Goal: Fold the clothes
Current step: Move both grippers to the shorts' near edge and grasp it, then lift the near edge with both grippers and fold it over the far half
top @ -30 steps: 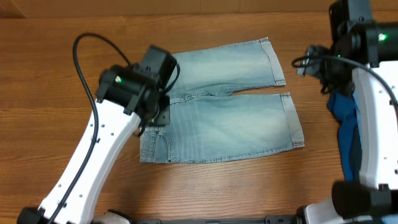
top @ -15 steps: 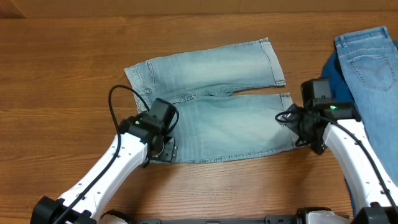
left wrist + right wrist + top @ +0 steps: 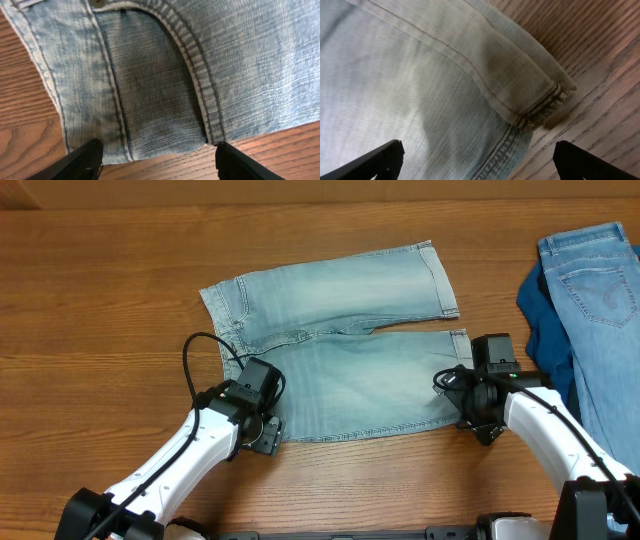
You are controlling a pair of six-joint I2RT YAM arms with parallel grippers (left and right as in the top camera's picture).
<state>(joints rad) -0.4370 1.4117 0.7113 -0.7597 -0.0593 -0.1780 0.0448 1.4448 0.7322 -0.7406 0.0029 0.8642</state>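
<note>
The pale, faded denim shorts (image 3: 350, 340) lie flat in the middle of the table, waistband to the left, leg hems to the right. My left gripper (image 3: 262, 432) is open and low over the near waistband corner of the shorts (image 3: 150, 90), fingers astride its edge. My right gripper (image 3: 480, 418) is open and low over the near leg's hem corner (image 3: 520, 95). A brighter light-blue denim garment (image 3: 600, 300) and a dark blue cloth (image 3: 545, 330) lie at the right edge.
The wooden table (image 3: 90, 330) shows bare on the left and along the front edge. The left arm's black cable (image 3: 200, 345) loops over the shorts' waistband side.
Both arms have come down from high above the table to the shorts' near edge. The left gripper now sits at the waistband corner, the right at the hem corner.
</note>
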